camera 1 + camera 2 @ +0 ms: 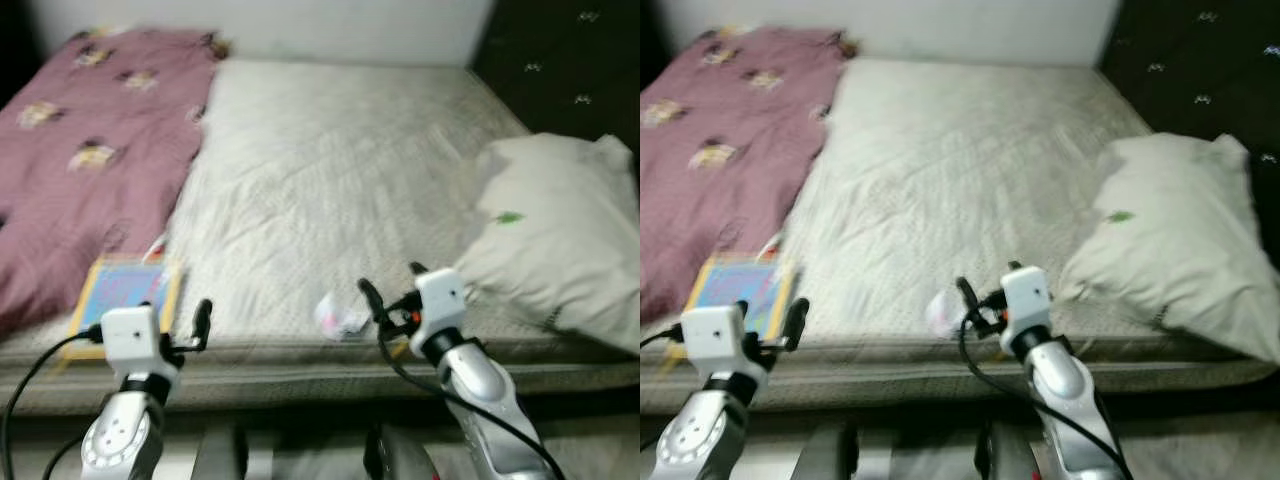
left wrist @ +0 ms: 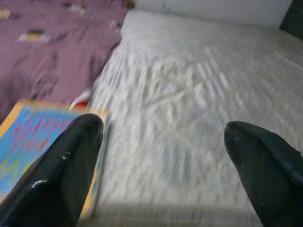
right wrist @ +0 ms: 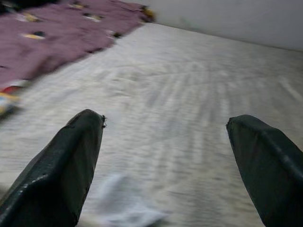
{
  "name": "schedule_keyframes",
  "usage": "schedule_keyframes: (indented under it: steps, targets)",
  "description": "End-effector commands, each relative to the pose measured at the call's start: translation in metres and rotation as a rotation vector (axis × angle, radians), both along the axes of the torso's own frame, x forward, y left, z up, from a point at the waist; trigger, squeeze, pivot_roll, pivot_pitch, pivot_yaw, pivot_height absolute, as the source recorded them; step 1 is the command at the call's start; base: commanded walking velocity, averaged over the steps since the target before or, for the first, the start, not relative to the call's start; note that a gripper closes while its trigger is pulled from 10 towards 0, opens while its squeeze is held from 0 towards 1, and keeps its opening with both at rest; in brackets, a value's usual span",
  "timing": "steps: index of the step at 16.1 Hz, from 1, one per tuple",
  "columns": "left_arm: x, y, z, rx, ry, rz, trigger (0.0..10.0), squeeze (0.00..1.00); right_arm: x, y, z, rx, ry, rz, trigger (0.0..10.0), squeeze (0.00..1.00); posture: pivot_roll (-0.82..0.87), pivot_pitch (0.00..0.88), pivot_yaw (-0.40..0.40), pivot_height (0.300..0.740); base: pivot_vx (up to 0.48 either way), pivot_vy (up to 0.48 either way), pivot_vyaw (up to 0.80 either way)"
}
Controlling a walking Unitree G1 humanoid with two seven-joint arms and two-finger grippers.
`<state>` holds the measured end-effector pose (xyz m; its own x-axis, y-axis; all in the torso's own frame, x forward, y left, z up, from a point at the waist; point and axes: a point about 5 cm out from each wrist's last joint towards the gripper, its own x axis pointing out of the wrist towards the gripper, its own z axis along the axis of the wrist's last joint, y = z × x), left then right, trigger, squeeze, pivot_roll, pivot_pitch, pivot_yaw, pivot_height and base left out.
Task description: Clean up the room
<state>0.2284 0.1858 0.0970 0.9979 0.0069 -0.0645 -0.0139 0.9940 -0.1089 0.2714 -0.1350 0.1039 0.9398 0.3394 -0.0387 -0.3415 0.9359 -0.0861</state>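
A small crumpled white wrapper with pinkish marks (image 1: 340, 316) is lying on the grey-white bed sheet (image 1: 330, 190) near the front edge of the bed. A flat, colourful blue book with a yellow border (image 1: 122, 298) is resting face up on the same edge, partly overlapping the maroon patterned blanket (image 1: 90, 150) beside it.

From my station the bed (image 1: 330, 170) looked covered in matt, pale cloth with a fine quilted, slightly wrinkled texture, and the mauve blanket (image 1: 90, 150) beside it was soft printed fabric. The pillow (image 1: 560, 240) was creased off-white cloth, the book (image 1: 120, 292) had a smooth, brightly printed paper cover, and the small crumpled scrap (image 1: 340, 318) looked like thin paper or plastic, which I could not tell. My fingers (image 2: 61, 175) were matt black with a faint sheen and scuffs, on arms of smooth silver metal with white plastic housings.
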Motion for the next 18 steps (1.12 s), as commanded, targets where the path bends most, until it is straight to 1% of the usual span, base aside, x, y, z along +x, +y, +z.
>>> schedule_keyframes:
  steps: [1,5,8,9,10,11,13,15,16,17,18]
  targets:
    - [0.0,-0.011,-0.002,-0.017,0.012,-0.033,10.0,0.0,-0.002,-0.015,-0.008,-0.011,0.04,-0.049,10.0,0.0,-0.02,0.025,-0.055,0.583,0.0,0.0,0.0]
    - [0.001,-0.01,-0.002,-0.009,0.018,-0.026,10.0,0.0,-0.002,-0.014,-0.008,-0.002,0.039,-0.041,10.0,0.0,-0.02,0.027,-0.052,0.583,0.0,0.0,0.0]
    - [0.002,-0.01,-0.003,-0.005,0.02,-0.017,10.0,0.0,-0.002,-0.014,-0.009,0.001,0.039,-0.036,10.0,0.0,-0.02,0.028,-0.052,0.553,0.0,0.0,0.0]
    - [0.002,-0.008,-0.002,0.0,0.02,0.0,10.0,0.0,-0.002,-0.014,-0.009,-0.002,0.042,-0.033,10.0,0.0,-0.02,0.027,-0.054,0.538,0.0,0.0,0.0]
    - [0.002,-0.003,-0.004,0.008,0.035,0.038,10.0,0.0,-0.002,-0.013,-0.01,-0.015,0.049,0.002,10.0,0.0,-0.02,0.027,-0.055,0.533,0.0,0.0,0.0]
    - [0.001,0.004,-0.005,0.011,0.048,0.087,10.0,0.0,0.001,-0.013,-0.01,-0.042,0.054,0.041,10.0,0.0,-0.01,0.029,-0.055,0.533,0.0,0.0,0.0]
    - [-0.006,0.009,-0.006,-0.001,0.062,0.117,10.0,0.0,0.012,-0.024,-0.009,-0.024,0.069,-0.004,10.0,0.0,0.01,0.039,-0.059,0.533,0.0,0.0,0.0]
    - [-0.008,0.011,-0.005,0.012,0.061,0.123,10.0,0.0,0.015,-0.025,-0.008,-0.024,0.067,-0.009,10.0,0.0,0.02,0.044,-0.062,0.533,0.0,0.0,0.0]
    - [-0.01,0.014,-0.005,0.024,0.061,0.134,10.0,0.0,0.019,-0.024,-0.007,-0.034,0.06,-0.005,10.0,0.0,0.02,0.051,-0.065,0.533,0.0,0.0,0.0]
    - [-0.014,0.016,-0.005,0.028,0.068,0.145,10.0,0.0,0.021,-0.019,-0.005,-0.045,0.053,0.024,10.0,0.0,0.03,0.07,-0.069,0.533,0.0,0.0,0.43]
    - [-0.015,0.016,-0.004,0.027,0.07,0.146,10.0,0.0,0.021,-0.018,-0.004,-0.044,0.053,0.028,10.0,0.0,0.03,0.07,-0.069,0.533,0.0,0.0,0.43]
